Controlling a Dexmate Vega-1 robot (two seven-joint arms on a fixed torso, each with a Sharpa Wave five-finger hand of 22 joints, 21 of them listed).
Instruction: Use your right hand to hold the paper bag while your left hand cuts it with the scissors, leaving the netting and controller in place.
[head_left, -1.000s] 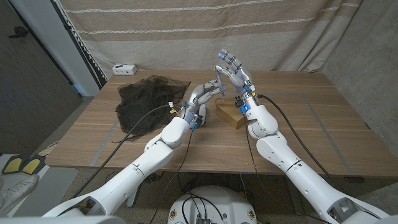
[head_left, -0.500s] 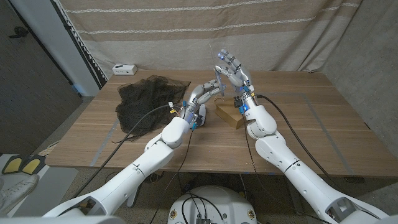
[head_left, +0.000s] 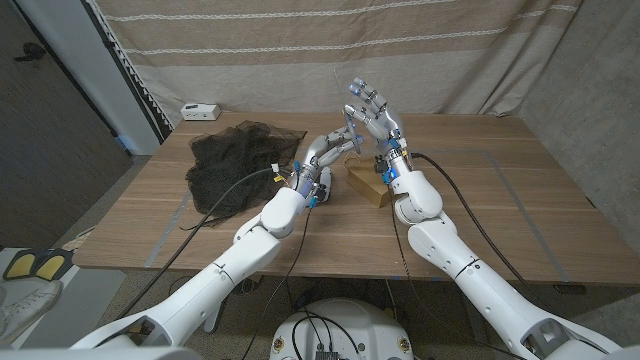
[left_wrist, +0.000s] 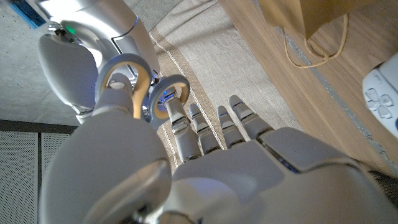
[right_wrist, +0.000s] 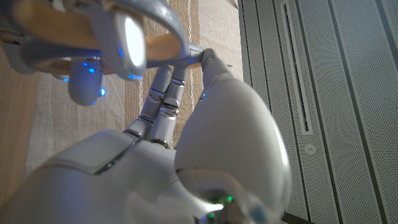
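Centrally, left hand (head_left: 322, 152) fingers (left_wrist: 186, 127) around scissors (left_wrist: 134, 87), right hand (head_left: 377, 118) fingers (head_left: 366, 95) apart above paper bag (head_left: 365, 186), bare table (head_left: 500, 200) rightward.

brown paper bag (head_left: 366, 184) flat mid-table; black netting (head_left: 235, 160) heaped left; scissors (head_left: 349, 128) raised

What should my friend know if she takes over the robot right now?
Left hand: up over the table, its thumb through a handle of the scissors.
Right hand: raised by the scissors, fingers touching the handles; whether it grips them is unclear.
Bag: lying on the table under the hands, held by nobody, no cut showing.
Netting and controller: netting at the table's left, controller mid-table by the bag, untouched.
Left to do: right hand onto the bag, then cut it.
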